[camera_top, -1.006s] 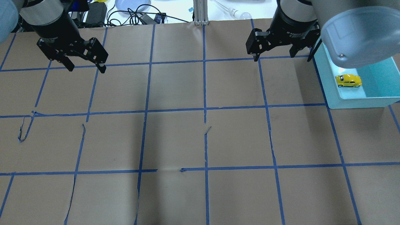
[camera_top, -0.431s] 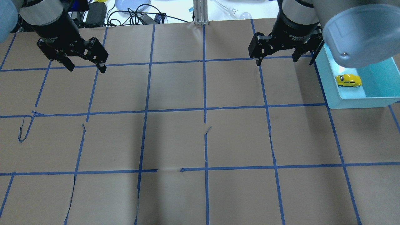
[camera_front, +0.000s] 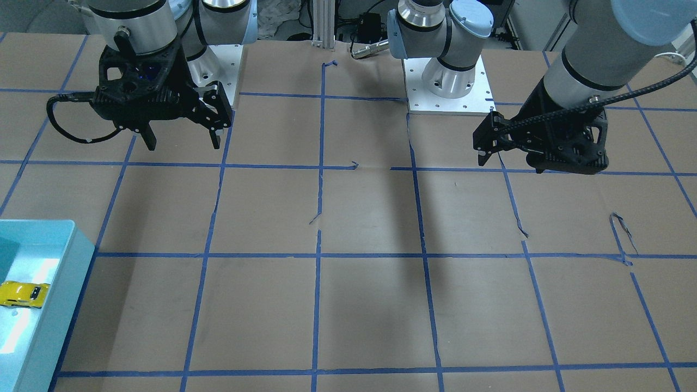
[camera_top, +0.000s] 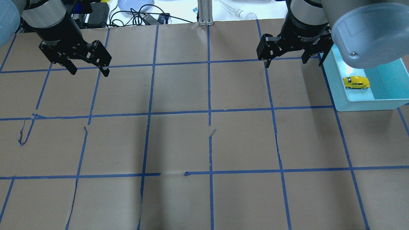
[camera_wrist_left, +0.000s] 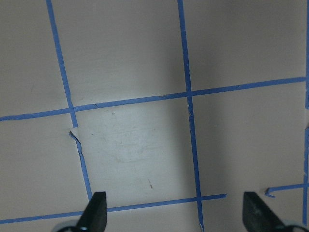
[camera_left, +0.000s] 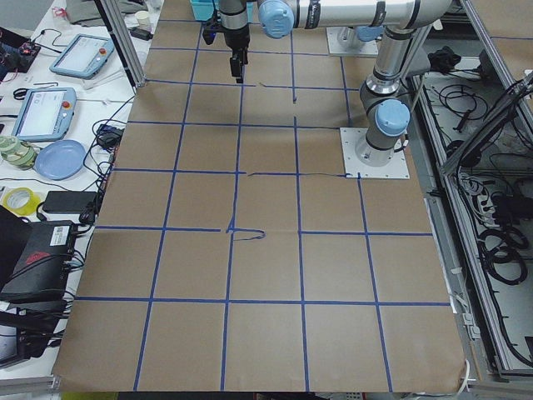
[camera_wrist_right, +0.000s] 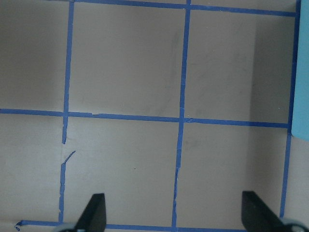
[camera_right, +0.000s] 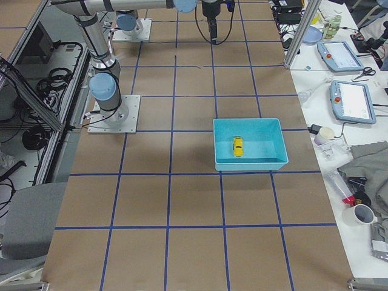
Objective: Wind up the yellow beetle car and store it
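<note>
One yellow beetle car (camera_top: 356, 82) in teal bin (camera_top: 367, 105), left end effector (camera_top: 89, 72) apart, right end effector (camera_front: 183, 145) apart, both empty

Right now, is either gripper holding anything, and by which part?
Nothing is held: left gripper and right gripper are open; the yellow beetle car lies in the teal bin.

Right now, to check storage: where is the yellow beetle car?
The yellow beetle car sits inside the teal bin at the overhead view's right edge, by the bin's left wall, clear of the right pincer.
</note>
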